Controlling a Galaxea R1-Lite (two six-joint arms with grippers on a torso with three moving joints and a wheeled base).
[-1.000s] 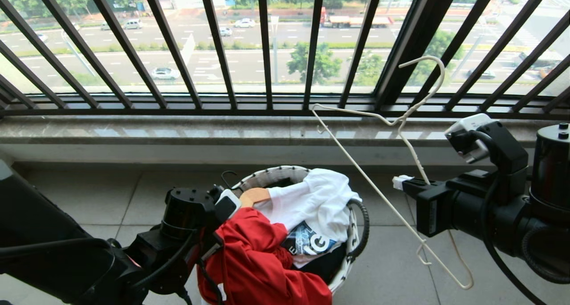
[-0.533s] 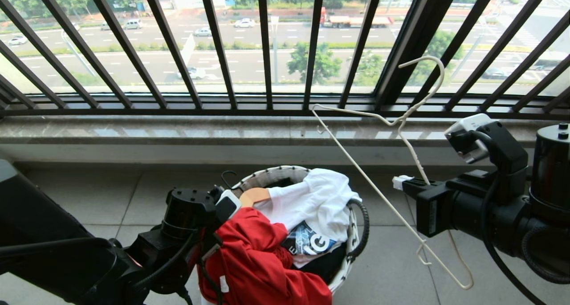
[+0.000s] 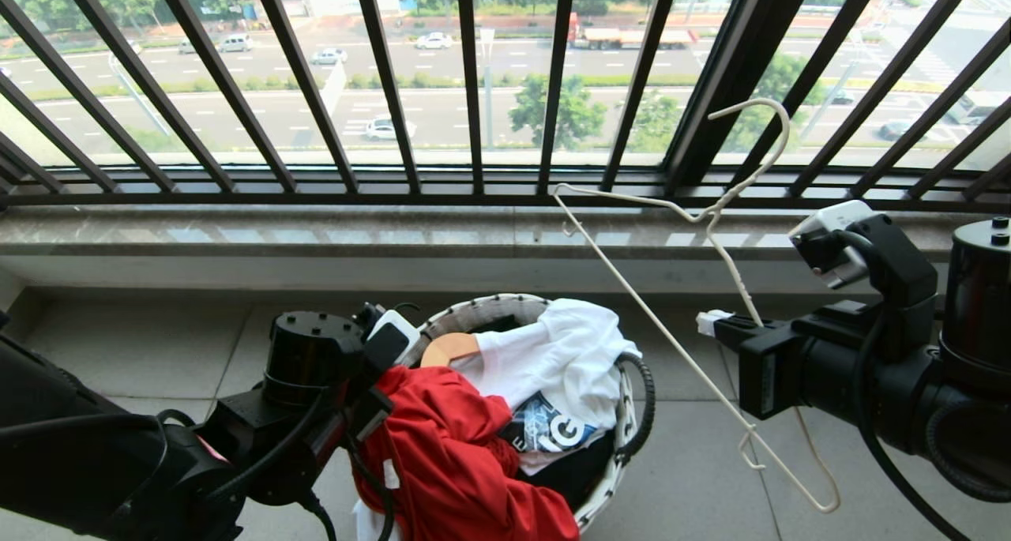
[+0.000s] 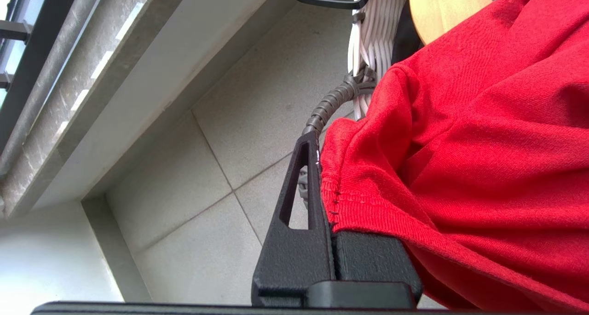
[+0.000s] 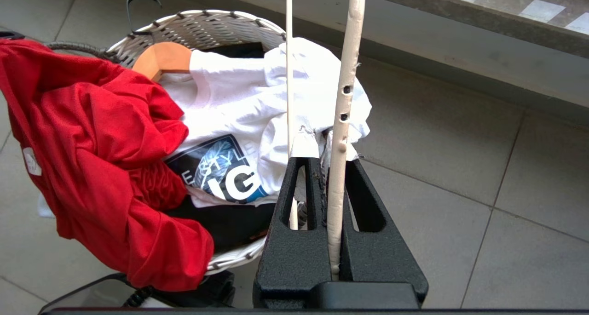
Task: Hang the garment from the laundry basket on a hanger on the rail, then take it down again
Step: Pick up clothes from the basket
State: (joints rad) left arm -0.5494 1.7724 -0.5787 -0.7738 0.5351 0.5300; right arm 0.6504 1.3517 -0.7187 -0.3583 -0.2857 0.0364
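Observation:
The red garment (image 3: 450, 462) lies bunched over the near left rim of the laundry basket (image 3: 482, 312) on the tiled floor. My left gripper (image 4: 317, 145) is shut on a ribbed hem of the garment (image 4: 483, 122) beside the basket's grey handle; red cloth covers one finger. At the right, level with the basket, my right gripper (image 3: 711, 324) is shut on the thin cream hanger (image 3: 725, 203), which stands tilted with its hook up against the window bars. The right wrist view shows the hanger's wire (image 5: 343, 99) clamped in that gripper (image 5: 329, 168). The rail is out of view.
A white shirt with a blue print (image 3: 561, 359) and a wooden hanger (image 3: 446, 347) fill the rest of the basket, with dark cloth beneath. A stone ledge (image 3: 316, 237) and black window bars (image 3: 474, 91) stand behind it. Grey floor tiles (image 3: 695, 478) surround it.
My left gripper has shut on the red garment. The left wrist has shifted a little left and up, and the red cloth has moved with it. The right arm and hanger have kept still.

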